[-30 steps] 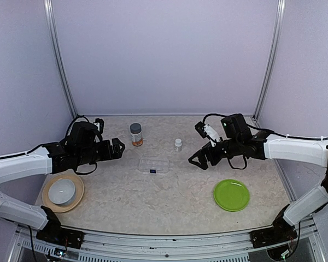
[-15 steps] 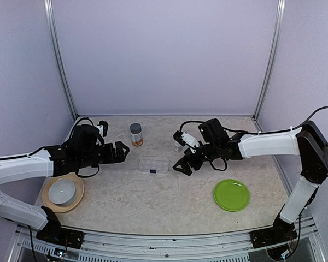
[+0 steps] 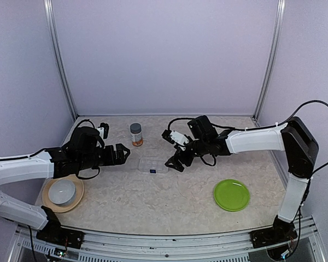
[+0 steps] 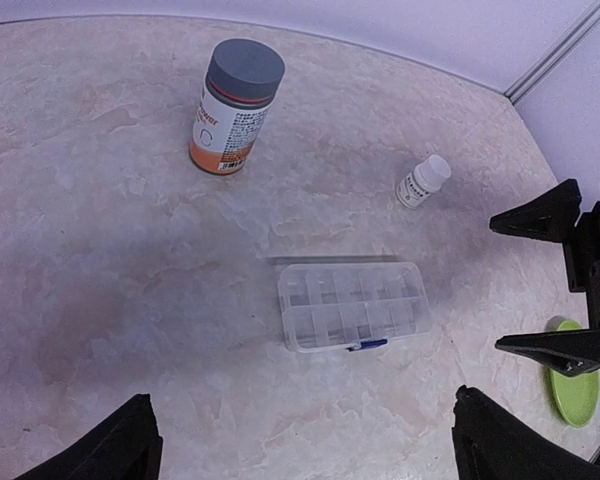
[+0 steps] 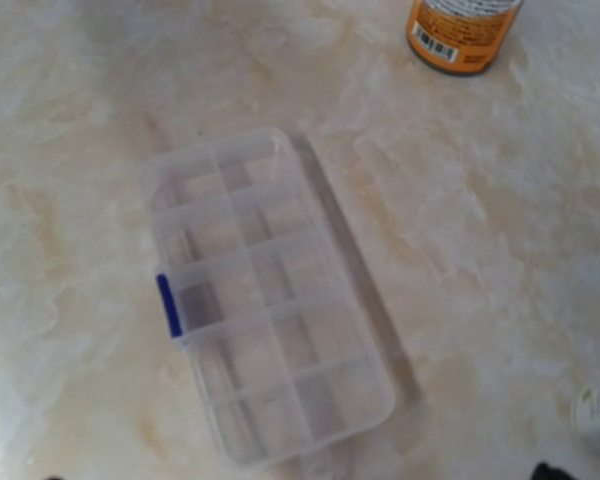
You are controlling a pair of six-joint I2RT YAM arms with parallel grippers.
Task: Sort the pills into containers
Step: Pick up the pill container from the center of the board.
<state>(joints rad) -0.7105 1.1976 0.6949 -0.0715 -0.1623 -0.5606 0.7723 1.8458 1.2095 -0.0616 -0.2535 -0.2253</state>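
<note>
End effectors wide open and empty: left end effector (image 3: pixel 120 153), right end effector (image 3: pixel 173 162), near clear compartment box (image 3: pixel 153 165).

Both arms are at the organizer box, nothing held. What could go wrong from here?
1. The small vial stands upright close beside the open right end effector; a swing of that arm may topple it.
2. The open left end effector faces the same organizer box from the other side; both reaching in might collide.
3. The box lies flat and looks light; a push may slide it instead of gripping.
</note>
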